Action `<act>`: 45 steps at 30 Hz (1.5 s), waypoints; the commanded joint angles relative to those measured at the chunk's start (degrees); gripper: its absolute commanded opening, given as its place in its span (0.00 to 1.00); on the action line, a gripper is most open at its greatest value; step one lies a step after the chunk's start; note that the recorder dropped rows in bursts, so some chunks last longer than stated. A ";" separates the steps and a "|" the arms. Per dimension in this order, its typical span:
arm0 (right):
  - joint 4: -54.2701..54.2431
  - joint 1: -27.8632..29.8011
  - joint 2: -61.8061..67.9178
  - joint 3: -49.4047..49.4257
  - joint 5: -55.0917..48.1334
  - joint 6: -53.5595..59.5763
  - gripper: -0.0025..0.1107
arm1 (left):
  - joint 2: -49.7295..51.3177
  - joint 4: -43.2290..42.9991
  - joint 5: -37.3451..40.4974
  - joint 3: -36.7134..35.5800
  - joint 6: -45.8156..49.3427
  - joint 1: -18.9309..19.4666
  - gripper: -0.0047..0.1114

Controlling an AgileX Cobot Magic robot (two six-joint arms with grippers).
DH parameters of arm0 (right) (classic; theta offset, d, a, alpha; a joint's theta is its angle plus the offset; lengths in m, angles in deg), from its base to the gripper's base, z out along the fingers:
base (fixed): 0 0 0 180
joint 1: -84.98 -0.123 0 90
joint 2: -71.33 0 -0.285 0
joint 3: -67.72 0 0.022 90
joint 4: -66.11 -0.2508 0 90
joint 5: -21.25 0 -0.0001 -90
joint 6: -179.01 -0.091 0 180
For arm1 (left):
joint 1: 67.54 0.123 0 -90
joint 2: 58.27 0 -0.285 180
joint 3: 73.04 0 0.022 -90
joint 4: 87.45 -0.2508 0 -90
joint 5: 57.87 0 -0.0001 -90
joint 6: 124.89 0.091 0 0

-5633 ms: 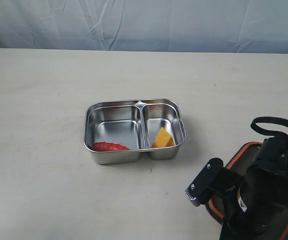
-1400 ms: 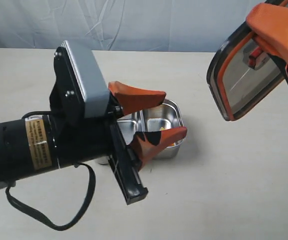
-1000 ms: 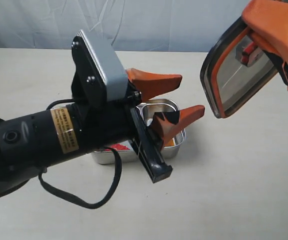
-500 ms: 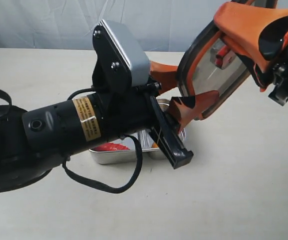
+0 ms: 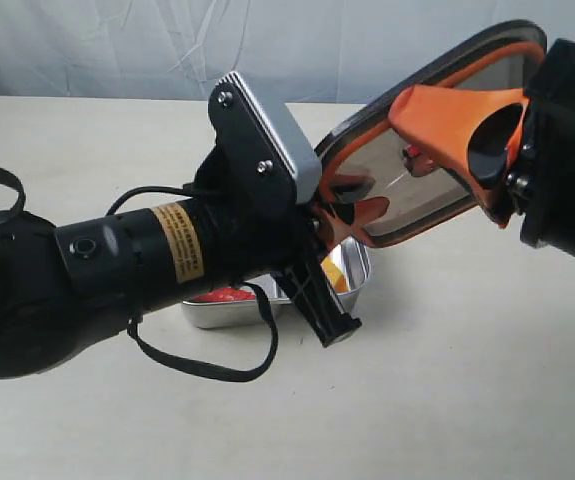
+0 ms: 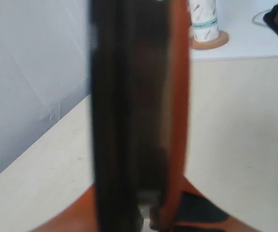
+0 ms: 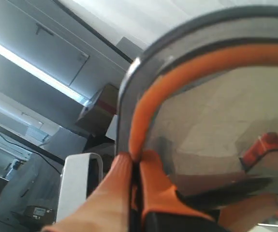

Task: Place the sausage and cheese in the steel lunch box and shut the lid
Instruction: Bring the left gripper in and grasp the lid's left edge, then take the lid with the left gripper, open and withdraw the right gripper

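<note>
Exterior view, left jaws now gripping lid (image 5: pixel 432 192)

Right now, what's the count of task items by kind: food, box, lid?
food: 2, the sausage and the cheese
steel lunch box: 1
lid: 1
total: 4

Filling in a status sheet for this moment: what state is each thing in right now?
steel lunch box: open, resting on the table.
lid: off the box, held tilted in the air.
right claw: shut on the lid's rim.
left claw: straddling the lid's edge; grip unclear.
sausage: inside the box, partly hidden.
cheese: inside the box, mostly hidden.
</note>
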 commanded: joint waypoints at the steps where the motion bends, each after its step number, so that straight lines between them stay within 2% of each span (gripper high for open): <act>1: 1.32 0.17 0.09 0.05 -2.47 2.82 0.01 | -0.04 9.22 2.42 0.30 7.42 -0.29 0.04; 6: 1.32 0.17 -0.21 0.05 -8.38 2.95 0.01 | -0.70 19.87 2.42 0.30 18.20 -0.29 0.04; 12: 2.33 0.17 -0.96 0.05 -15.09 3.30 0.01 | -3.65 26.88 2.52 0.30 28.63 -0.29 0.04; 17: 2.36 0.17 -0.96 0.05 -15.79 3.30 0.01 | -7.04 31.09 4.77 0.30 36.37 -0.29 0.04; 21: 2.36 0.17 -0.96 0.05 -15.78 3.30 0.03 | -9.08 38.97 5.70 0.30 46.58 -0.29 0.04; 23: 2.46 0.17 -0.96 0.05 -15.78 3.30 0.12 | -9.87 45.37 5.40 0.30 53.03 -0.29 0.04; 24: 2.46 0.17 -0.96 0.05 -15.94 3.30 0.28 | -10.42 53.65 3.81 0.30 61.32 -0.29 0.04; 25: 2.46 0.17 -0.96 0.05 -16.26 3.30 0.38 | -10.55 57.08 2.79 0.30 65.40 -0.29 0.04; 26: 1.87 0.17 -0.96 0.05 -18.19 3.30 0.60 | -10.69 64.09 0.41 0.30 71.74 -0.29 0.04; 28: -0.85 0.17 -0.96 0.05 -20.23 3.00 0.73 | -10.69 69.80 -0.64 0.30 77.83 -0.29 0.04; 29: -1.00 0.17 -0.96 0.05 -20.12 3.00 0.72 | -10.69 70.49 -0.64 0.30 79.03 -0.29 0.04; 31: -1.01 0.17 -0.96 0.05 -17.26 2.37 0.65 | -10.69 73.50 -1.83 0.30 84.06 -0.29 0.04; 32: -1.01 0.17 -0.96 0.05 -15.08 2.10 0.59 | -10.69 76.66 -2.69 0.30 87.98 -0.29 0.04; 34: -1.21 1.43 -0.47 0.05 -13.48 0.46 0.52 | -10.69 83.72 -2.94 0.30 93.20 -0.96 0.04; 36: -4.68 5.04 1.09 0.05 -12.44 -0.47 0.45 | -10.69 89.96 -6.74 0.30 100.40 -4.16 0.04; 39: -8.35 8.21 3.88 0.05 -6.99 -0.61 0.35 | -10.69 92.30 -16.47 0.30 108.65 -10.31 0.04; 41: -8.31 8.21 5.28 0.05 -5.23 -1.55 0.35 | -10.42 94.02 -20.21 0.30 112.82 -12.66 0.04; 45: -7.19 8.21 7.73 0.05 -4.23 -1.64 0.35 | -10.00 98.22 -21.12 0.30 114.13 -12.83 0.04</act>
